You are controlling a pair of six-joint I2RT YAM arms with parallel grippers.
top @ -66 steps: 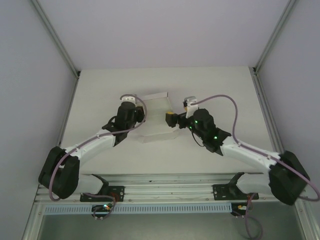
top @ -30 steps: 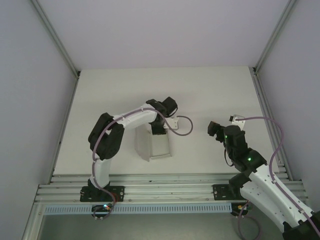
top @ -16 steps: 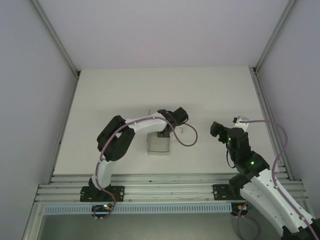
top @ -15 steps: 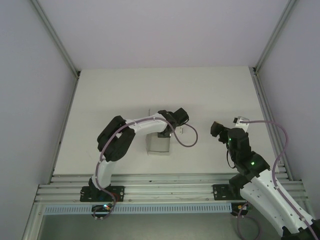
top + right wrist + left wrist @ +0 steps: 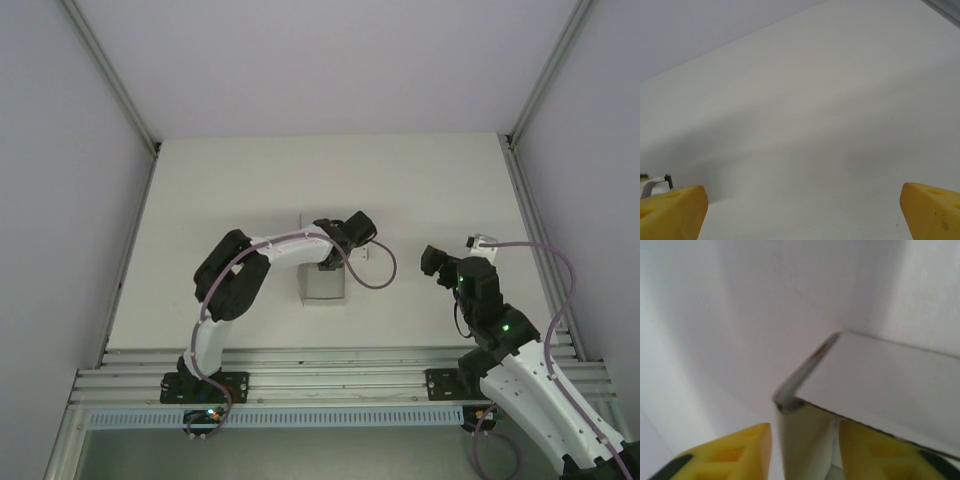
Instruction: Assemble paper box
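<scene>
The paper box (image 5: 322,286) is a small pale-grey card box lying on the table's middle, just below my left gripper (image 5: 329,263). In the left wrist view one corner and a side wall of the box (image 5: 880,380) stand between the yellow fingers (image 5: 742,452) of the left gripper (image 5: 805,442). Its jaws are parted, with a gap between the left finger and the card. Off to the right, apart from the box, my right gripper (image 5: 432,262) is open. In its wrist view the right gripper (image 5: 800,215) has only bare table between its fingertips.
The white table (image 5: 420,180) is walled by pale panels at left, right and back. Metal rails (image 5: 330,365) run along the near edge by the arm bases. The left arm's purple cable (image 5: 388,270) loops to the right of the box.
The left gripper's jaws have parted from shut. The box has gone from a tilted, open shape to a compact low box and shifted slightly right. The right arm has pulled back to the right.
</scene>
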